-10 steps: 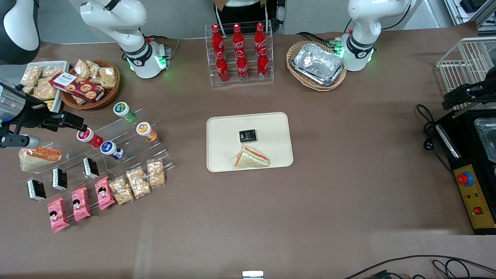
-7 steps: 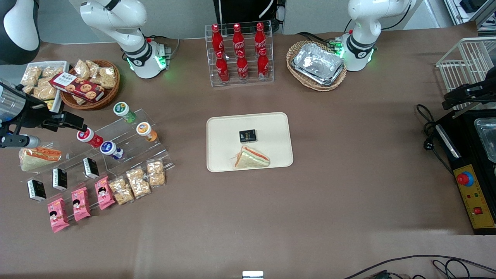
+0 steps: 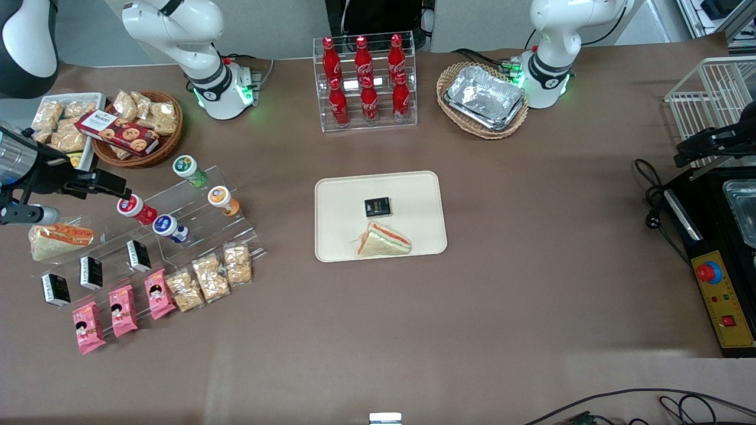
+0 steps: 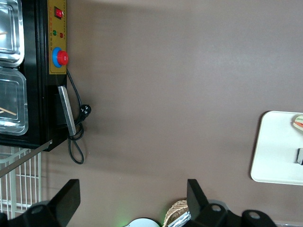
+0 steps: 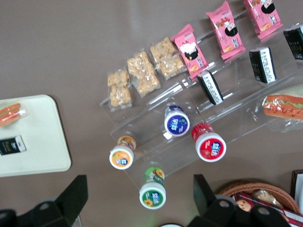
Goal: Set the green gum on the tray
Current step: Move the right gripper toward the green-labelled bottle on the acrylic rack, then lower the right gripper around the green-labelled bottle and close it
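Observation:
The green gum [image 3: 189, 169], a small green bottle with a white lid, lies on the highest step of a clear acrylic stand [image 3: 195, 227] toward the working arm's end of the table. In the right wrist view the green gum [image 5: 152, 189] shows between my widely parted fingers. My gripper [image 3: 112, 186] [image 5: 139, 185] hangs open and holds nothing, above the stand, farther toward the table's end than the gum. The cream tray [image 3: 413, 195] [image 5: 33, 142] lies mid-table and carries a sandwich [image 3: 384, 241] and a small black packet [image 3: 377, 206].
On the stand are also an orange bottle [image 3: 222, 199], a red-lidded bottle [image 3: 136, 209], a blue-lidded bottle [image 3: 169, 227], black packets, pink packets and snack bags. A wicker basket of snacks [image 3: 139, 127] stands close to the gum. Cola bottles [image 3: 365, 82] stand in a rack at the back.
The working arm has barely shifted. The gum and everything else lie where they were.

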You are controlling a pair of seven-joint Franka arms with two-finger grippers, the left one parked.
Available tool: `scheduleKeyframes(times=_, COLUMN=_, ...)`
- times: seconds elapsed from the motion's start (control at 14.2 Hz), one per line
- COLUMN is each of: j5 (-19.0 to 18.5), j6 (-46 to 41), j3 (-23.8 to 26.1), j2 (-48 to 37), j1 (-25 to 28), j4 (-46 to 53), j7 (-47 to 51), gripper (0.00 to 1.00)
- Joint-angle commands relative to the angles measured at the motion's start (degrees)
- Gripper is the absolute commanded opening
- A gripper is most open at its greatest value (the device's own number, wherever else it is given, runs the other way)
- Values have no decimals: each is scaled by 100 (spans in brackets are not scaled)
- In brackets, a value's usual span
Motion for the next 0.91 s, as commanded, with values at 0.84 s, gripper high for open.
scheduleKeyframes(times=0.84, j5=-42, j6=1916, j3=6, j2=-2450, j1=361, j4=-4162, j7=-222, gripper=100)
